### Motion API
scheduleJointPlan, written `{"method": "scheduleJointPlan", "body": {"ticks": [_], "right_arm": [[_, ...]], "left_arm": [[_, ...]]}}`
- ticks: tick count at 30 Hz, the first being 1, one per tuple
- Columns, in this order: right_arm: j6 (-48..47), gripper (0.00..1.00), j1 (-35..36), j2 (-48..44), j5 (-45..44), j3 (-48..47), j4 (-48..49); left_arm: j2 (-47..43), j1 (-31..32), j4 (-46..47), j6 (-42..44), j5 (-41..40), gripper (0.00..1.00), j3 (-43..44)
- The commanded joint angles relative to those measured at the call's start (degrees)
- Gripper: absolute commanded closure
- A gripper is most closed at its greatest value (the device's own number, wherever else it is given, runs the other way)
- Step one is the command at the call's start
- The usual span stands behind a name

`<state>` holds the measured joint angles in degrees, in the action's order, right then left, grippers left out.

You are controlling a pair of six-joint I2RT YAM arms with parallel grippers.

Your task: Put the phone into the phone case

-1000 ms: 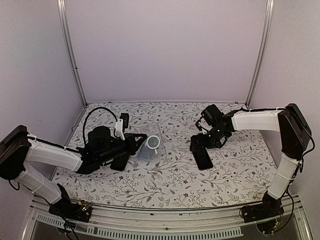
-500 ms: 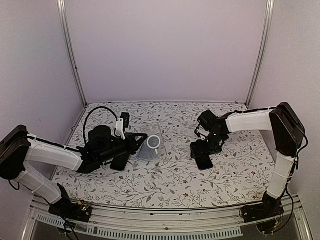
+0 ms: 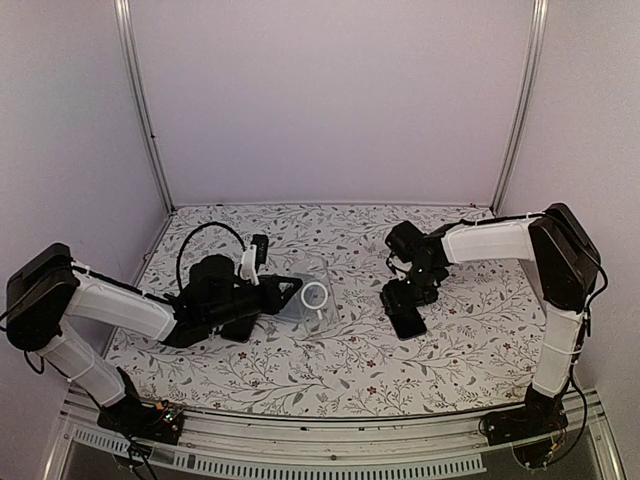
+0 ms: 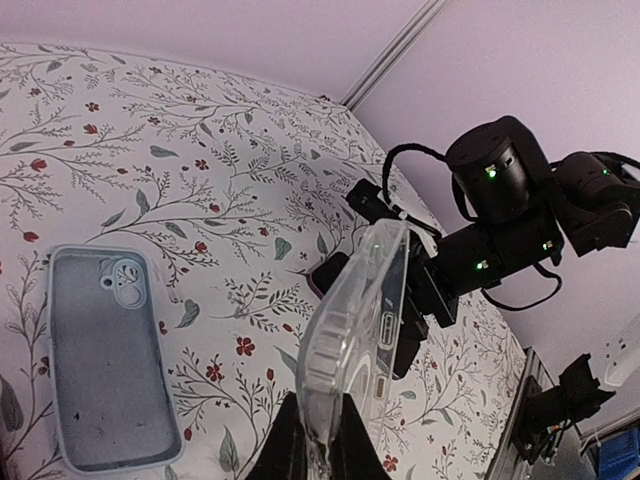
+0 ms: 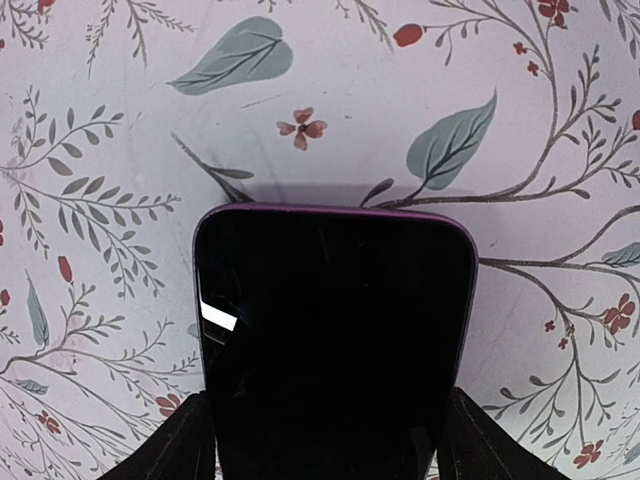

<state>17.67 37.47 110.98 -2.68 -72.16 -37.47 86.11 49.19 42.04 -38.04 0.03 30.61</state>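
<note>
The phone (image 5: 335, 340), black-screened with a purple rim, lies flat on the floral table (image 3: 350, 370), right of centre (image 3: 406, 322). My right gripper (image 5: 328, 415) straddles its far end, one finger against each long edge, and in the top view it sits low over the phone (image 3: 402, 298). A clear phone case (image 4: 355, 320) stands on edge above the table, pinched by its lower rim in my shut left gripper (image 4: 315, 445). In the top view that case (image 3: 308, 298) hangs left of centre, apart from the phone.
A second, blue-grey case (image 4: 110, 360) lies flat on the table to the left of the held one. Metal posts (image 3: 145, 110) and purple walls close in the back and sides. The right arm (image 4: 500, 240) shows beyond the clear case.
My right gripper has come down over the phone's end and its jaws have closed in on the edges. The left arm has carried the clear case a little to the right.
</note>
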Motion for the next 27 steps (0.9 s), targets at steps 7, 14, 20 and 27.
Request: {"method": "scheduleJointPlan", "body": {"ticks": [7,14,20,27], "right_arm": [[-0.3,0.49,0.2,-1.6,-3.4,1.9,-2.4],[-1.2,0.42,0.2,-4.4,-2.9,4.7,-0.5],[0.0,0.18,1.0,-2.2,-0.8,2.6,-0.4],[-0.7,0.01,2.3,1.1,1.7,-2.2,-4.9]], "left_arm": [[14.6,2.2,2.7,-17.4,3.7,1.0,9.2],[22.5,2.5,2.2,-22.6,6.2,1.0,13.6],[24.0,2.7,-8.5,-24.7,2.5,1.0,17.4],[28.6,2.3,-19.4,-25.9,4.2,1.0,24.9]]}}
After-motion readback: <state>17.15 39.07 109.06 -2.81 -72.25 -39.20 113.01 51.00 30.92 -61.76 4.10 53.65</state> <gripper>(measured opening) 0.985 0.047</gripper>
